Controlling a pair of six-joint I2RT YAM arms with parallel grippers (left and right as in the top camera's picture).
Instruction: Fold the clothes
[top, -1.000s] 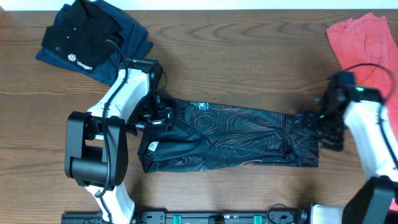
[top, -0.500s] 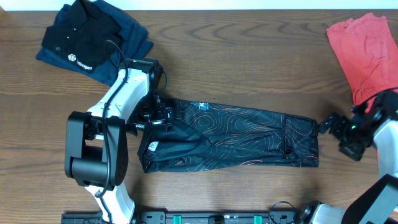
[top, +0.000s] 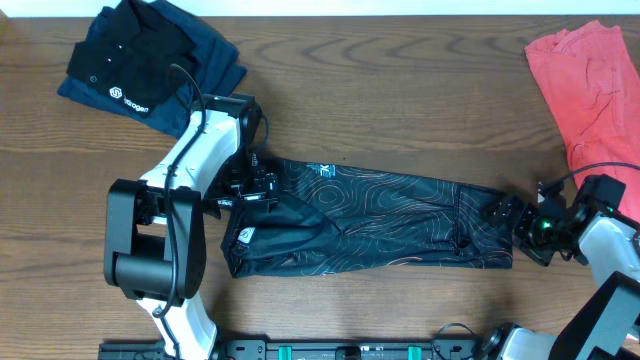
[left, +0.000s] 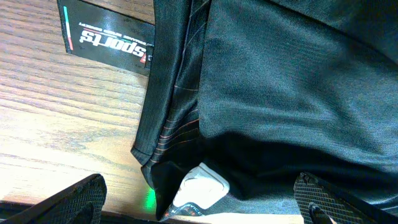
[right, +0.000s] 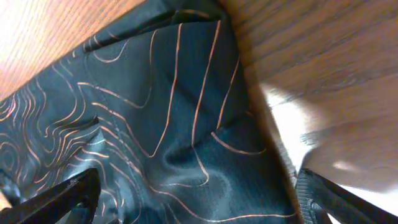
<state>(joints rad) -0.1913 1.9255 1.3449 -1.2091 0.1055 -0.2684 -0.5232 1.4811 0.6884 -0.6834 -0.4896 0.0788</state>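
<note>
The right hand (top: 507, 213) has come back in to the right edge of the black jersey (top: 380, 222). A black polo (top: 140, 65) lies far left. The left hand (top: 250, 187) hangs wide open over the jersey's left end, gripping nothing. The jersey lies in a long band across the tabletop (top: 400, 100). The right hand is spread wide, empty. A coral garment (top: 590, 80) lies far right.
</note>
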